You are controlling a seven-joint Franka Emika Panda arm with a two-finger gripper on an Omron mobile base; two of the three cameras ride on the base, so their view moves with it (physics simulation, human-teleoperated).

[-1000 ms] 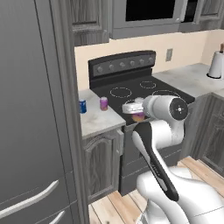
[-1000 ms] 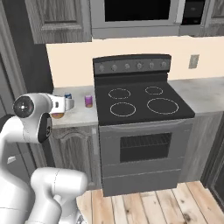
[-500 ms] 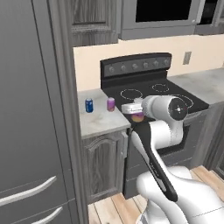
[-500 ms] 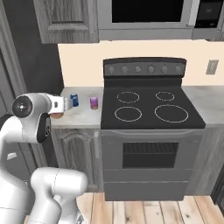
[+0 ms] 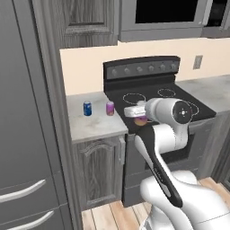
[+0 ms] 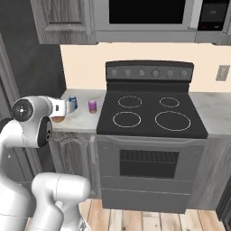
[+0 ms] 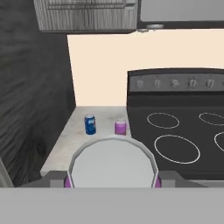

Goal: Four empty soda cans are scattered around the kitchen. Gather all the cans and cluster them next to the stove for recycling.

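Nearest the hand camera, a purple can (image 7: pixel 112 162) fills the lower middle of the hand view, its silvery top facing the lens and purple slivers showing at either side. The gripper (image 5: pixel 140 116) is clamped on it: the dark fingers press both flanks, which judging by the task is how the can is being carried toward the others. In the left base view this held can shows as a small purple shape at centre frame, under the white hand, just above the front left edge of the stove (image 5: pixel 157 101).

Farther off, on the marble counter (image 7: pixel 65 144) at the left of the stove, stand two cans upright and a little apart: the blue can (image 7: pixel 90 124) on the left and a second purple can (image 7: pixel 120 127) nearer the stove edge. They sit beside the range because that is the gathering spot; the held can likely belongs next to them.

Beyond, the stove's back panel of knobs (image 6: pixel 150 72) runs across the upper middle, with the beige wall behind.
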